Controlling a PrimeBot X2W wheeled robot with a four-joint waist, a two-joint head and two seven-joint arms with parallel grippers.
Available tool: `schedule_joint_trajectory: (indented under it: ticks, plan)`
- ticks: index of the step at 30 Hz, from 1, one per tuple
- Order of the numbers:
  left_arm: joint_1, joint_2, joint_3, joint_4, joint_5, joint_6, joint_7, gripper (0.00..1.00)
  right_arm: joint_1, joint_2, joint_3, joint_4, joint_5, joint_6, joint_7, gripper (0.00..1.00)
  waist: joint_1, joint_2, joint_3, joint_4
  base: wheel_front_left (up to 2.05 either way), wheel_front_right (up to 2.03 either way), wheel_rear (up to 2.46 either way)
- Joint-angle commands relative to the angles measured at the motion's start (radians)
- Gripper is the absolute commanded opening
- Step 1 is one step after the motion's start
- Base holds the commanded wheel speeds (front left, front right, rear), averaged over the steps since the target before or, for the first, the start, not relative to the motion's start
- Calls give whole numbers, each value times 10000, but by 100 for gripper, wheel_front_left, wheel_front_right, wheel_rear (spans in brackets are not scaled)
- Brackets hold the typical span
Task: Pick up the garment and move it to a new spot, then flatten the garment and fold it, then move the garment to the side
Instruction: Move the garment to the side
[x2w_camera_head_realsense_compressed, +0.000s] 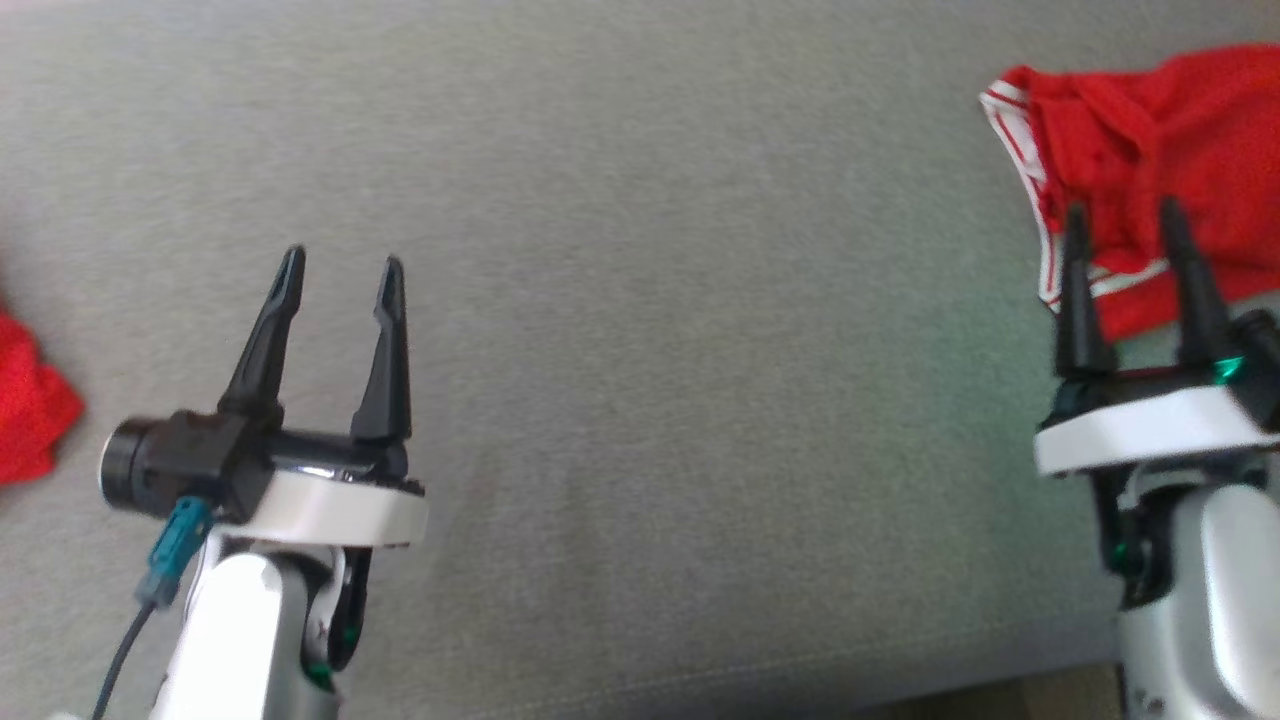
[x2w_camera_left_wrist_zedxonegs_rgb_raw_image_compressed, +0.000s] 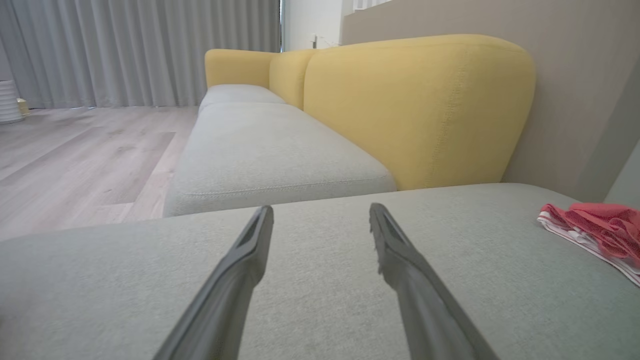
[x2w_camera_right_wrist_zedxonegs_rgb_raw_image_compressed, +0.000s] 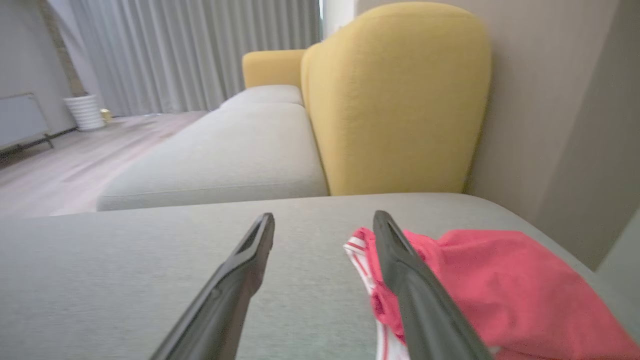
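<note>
One red garment (x2w_camera_head_realsense_compressed: 1150, 140) lies bunched up at the far right of the grey cushion (x2w_camera_head_realsense_compressed: 700, 350). Its edge with the white stripes (x2w_camera_head_realsense_compressed: 1032, 190) faces left, toward the middle of the cushion. Its long way seems to run from left to right, but the right part is cut off, so I cannot be sure. The right gripper (x2w_camera_head_realsense_compressed: 1122, 210) hangs by the near edge of it, with its two fingers wide apart and nothing between them. I cannot tell if a finger touches the cloth. I think the job now is to grab the garment. To do it well, the gripper should go down on the striped edge, pinch only cloth and not the cushion, and close all the way before it lifts. A grip near a corner would help it hang straight. The left gripper (x2w_camera_head_realsense_compressed: 342, 258) is well apart from it, over bare cushion, with its fingers apart too and holding nothing. Another bit of red cloth (x2w_camera_head_realsense_compressed: 30, 410) sits at the far left edge.
</note>
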Motion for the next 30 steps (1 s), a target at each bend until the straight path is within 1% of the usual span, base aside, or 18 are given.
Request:
schedule_joint_trajectory:
  ticks: [1, 6, 12, 21, 30]
  plan:
    - [-19, 64, 401, -291, -69, 54, -49, 100, 29, 71, 380, -569, 100, -9, 42, 100, 0, -1, -338, 392, 0, 0, 0]
    - [418, 78, 771, -350, -185, 279, -49, 100, 647, 149, 1087, -1365, 382, -9, 257, 100, 0, -1, -779, 872, 0, 0, 0]
    - [988, 132, 866, -255, -254, 261, -49, 100, 1437, 165, 1221, -1716, 452, -9, 542, 100, 0, -1, -1392, 1218, 0, 0, 0]
    - [1810, 179, 719, -41, -317, 207, -32, 100, 2541, 168, 1113, -1840, 555, -9, 857, 100, 0, -1, -2250, 1313, 0, 0, 0]
    - [2396, 336, 734, 2, -425, 269, 172, 100, 3193, 169, 976, -1922, 478, -9, 1085, 100, 0, -1, -2913, 1349, 0, 0, 0]
